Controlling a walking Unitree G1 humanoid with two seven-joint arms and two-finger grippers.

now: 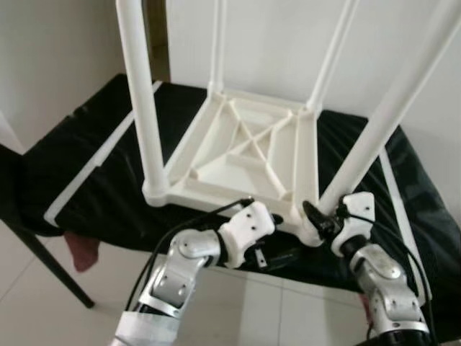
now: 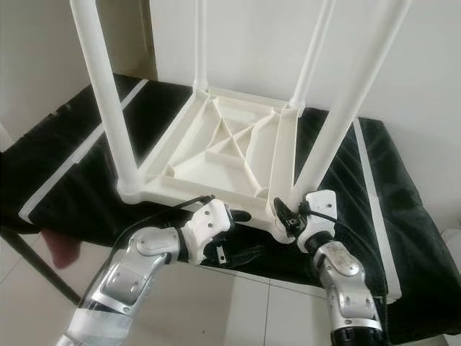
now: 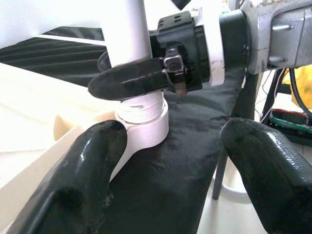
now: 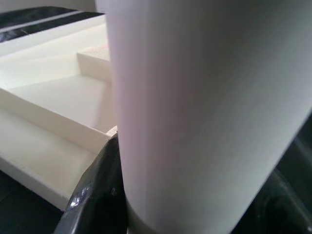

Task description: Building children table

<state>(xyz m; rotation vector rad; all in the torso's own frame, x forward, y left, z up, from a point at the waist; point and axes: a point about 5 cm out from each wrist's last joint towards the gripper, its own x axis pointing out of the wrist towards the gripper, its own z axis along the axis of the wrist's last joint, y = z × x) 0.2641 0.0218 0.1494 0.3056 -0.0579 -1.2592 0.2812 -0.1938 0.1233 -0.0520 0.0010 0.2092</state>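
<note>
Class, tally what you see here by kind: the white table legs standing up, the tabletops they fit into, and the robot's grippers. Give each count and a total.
White table legs: 4
Upturned white tabletop: 1
Grippers, left gripper and right gripper: 2
Total: 7

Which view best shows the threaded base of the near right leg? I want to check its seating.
The left wrist view: the threaded base shows just above its socket, the right gripper clamped above. Eye views show the joint small; the right wrist view shows the leg close up.
</note>
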